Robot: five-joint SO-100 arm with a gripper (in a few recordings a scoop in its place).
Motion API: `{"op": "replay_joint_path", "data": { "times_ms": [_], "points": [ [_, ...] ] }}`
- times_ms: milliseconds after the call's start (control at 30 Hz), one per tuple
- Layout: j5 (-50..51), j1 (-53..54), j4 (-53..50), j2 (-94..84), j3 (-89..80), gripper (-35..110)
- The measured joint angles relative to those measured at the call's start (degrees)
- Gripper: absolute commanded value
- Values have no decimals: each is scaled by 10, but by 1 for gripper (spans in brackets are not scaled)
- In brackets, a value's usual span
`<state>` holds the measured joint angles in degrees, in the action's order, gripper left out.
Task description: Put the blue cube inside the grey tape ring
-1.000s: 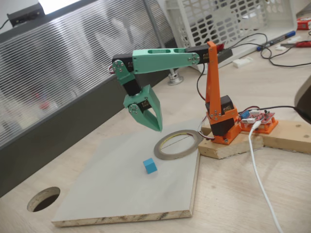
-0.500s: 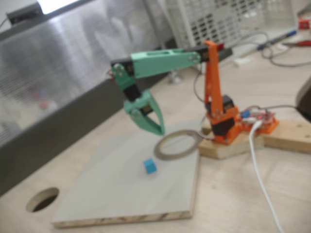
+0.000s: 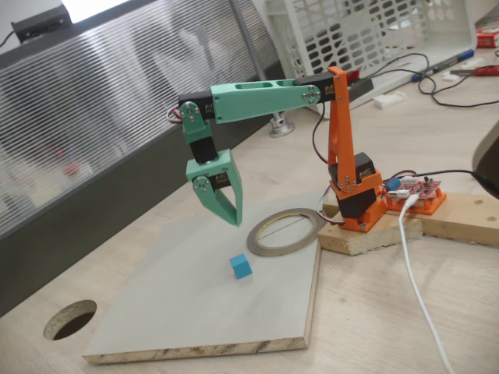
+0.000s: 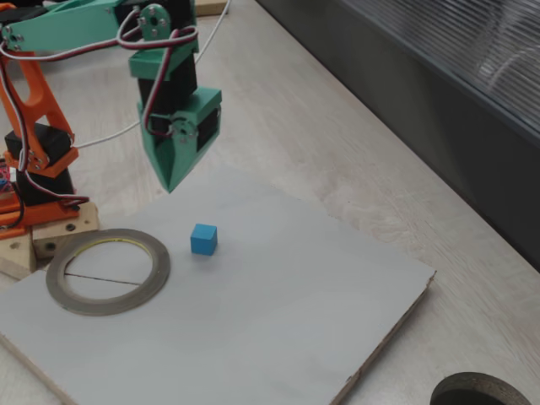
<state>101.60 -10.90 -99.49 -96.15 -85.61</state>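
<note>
Hanging above the board: green gripper [image 3: 231, 220], fingers drawn nearly together, holding nothing.
Grey board [image 3: 168, 308]: raw chipboard edge facing the camera; round dark hole [image 3: 69, 319] just off its left corner.
Blue cube [image 3: 241, 266]: alone mid-board, open surface all round, below the fingertips.
Grey tape ring [image 3: 285, 231]: flat by the board's right edge, apart from the cube, near the orange base [image 3: 356, 204].
</note>
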Motion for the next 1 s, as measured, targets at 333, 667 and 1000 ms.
{"op": "replay_joint_path", "data": {
  "times_ms": [333, 667, 1000],
  "points": [
    [0, 33, -3, 44, 0, -3],
    [0, 6, -2, 45, 0, -3],
    [-1, -25, 4, 45, 0, -3]
  ]
}}
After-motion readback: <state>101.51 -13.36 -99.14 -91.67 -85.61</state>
